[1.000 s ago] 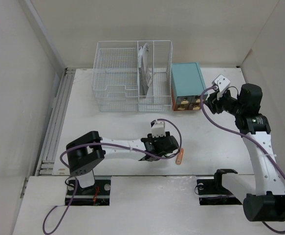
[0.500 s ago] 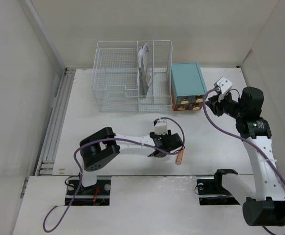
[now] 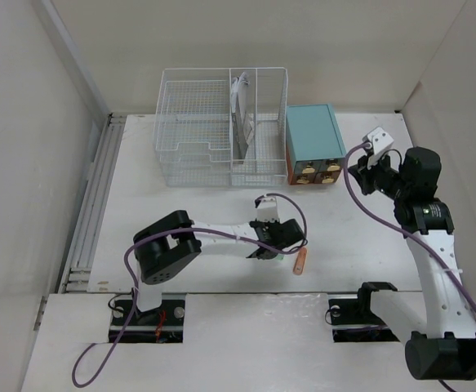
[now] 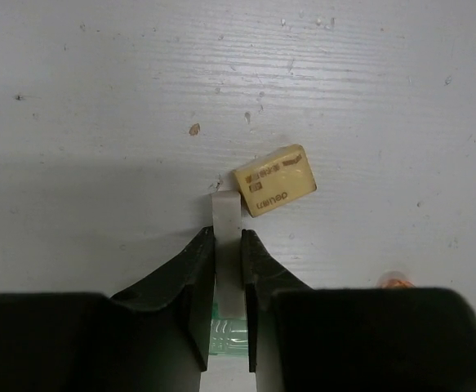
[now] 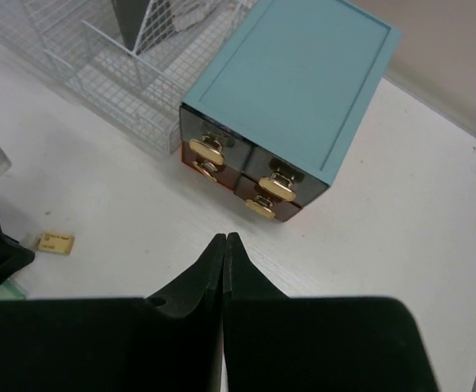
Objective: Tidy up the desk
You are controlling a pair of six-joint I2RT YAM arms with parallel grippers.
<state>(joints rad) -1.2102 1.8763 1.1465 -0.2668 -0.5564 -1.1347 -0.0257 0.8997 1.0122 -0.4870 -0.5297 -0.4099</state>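
A: The left hand (image 4: pixel 227 235) is seen low over the white tabletop (image 4: pixel 99 90), which is spread beneath both arms with walls around it. The jaws are drawn narrow and pinched on a thin white strip (image 4: pixel 226 208).

B: And the strip's tip is set right against a yellowish eraser (image 4: pixel 275 180). If the strip is lifted at a slant, the eraser could be nudged or flicked away.

A: Only the strip's narrow edges seem to be gripped. A twist or a slip out of the jaws is to be feared, with so little surface held.

B: An orange item (image 3: pixel 300 261) is lying near that hand too. It could be swept toward the near edge by a careless swing.

A: The right hand (image 5: pixel 224 241) is closed tight, with nothing held, and is hovering before the teal drawer cabinet (image 5: pixel 303 82).

B: With the jaws pressed together like that, the gold handles (image 5: pixel 274 186) cannot be taken. The cabinet could be bumped instead, and the wire basket (image 3: pixel 221 122) beside it jostled.
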